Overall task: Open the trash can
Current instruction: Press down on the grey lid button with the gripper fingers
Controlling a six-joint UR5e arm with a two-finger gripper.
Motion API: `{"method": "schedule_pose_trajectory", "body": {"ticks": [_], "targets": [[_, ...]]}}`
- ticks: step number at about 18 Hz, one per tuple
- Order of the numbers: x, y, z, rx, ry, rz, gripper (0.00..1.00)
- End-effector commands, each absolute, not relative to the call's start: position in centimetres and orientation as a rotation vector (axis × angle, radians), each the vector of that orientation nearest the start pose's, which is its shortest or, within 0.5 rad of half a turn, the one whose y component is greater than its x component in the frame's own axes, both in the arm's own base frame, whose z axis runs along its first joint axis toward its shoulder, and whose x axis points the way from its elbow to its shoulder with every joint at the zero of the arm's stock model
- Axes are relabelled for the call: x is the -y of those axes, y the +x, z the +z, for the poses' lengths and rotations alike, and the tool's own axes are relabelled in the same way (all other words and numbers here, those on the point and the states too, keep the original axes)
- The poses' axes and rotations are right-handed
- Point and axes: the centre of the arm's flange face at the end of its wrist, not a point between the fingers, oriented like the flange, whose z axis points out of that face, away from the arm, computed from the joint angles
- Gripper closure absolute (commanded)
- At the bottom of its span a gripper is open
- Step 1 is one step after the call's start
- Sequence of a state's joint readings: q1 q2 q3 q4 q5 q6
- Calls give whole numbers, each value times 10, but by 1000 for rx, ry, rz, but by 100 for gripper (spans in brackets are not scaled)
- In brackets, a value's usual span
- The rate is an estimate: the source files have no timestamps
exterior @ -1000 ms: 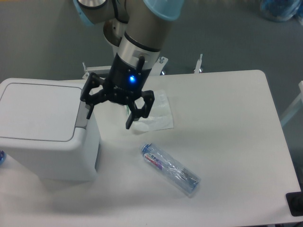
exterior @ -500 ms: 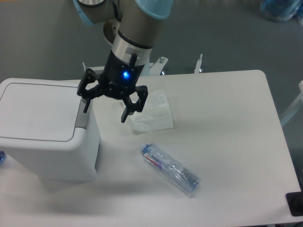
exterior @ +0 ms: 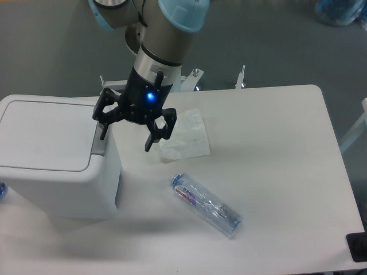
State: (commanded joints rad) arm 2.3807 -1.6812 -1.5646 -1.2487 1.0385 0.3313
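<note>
The trash can (exterior: 54,157) is a large white boxy bin at the left of the table, its flat lid lying shut. A grey push-button (exterior: 101,140) sits on its right top edge. My gripper (exterior: 126,137) hangs open just right of the bin, pointing down. One fingertip (exterior: 104,133) is over the grey button; I cannot tell whether it touches. The other fingertip (exterior: 149,144) hangs over the table, with nothing between the two.
A crumpled clear plastic bag (exterior: 186,136) lies on the white table (exterior: 275,172) right of the gripper. A clear plastic bottle (exterior: 205,204) lies on its side nearer the front. A black object (exterior: 358,247) sits at the table's front right corner.
The gripper has shifted slightly left toward the bin, its left finger still over the grey button. Its fingers stayed open. The lid has not moved.
</note>
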Motion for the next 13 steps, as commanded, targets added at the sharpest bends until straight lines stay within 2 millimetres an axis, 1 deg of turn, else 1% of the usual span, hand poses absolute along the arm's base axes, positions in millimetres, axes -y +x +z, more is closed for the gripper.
{"method": "schedule_pose_trajectory", "body": {"ticks": [7, 13], "targets": [[-518, -269, 471, 528, -2581, -406, 0], [-517, -268, 471, 529, -2588, -391, 0]]}}
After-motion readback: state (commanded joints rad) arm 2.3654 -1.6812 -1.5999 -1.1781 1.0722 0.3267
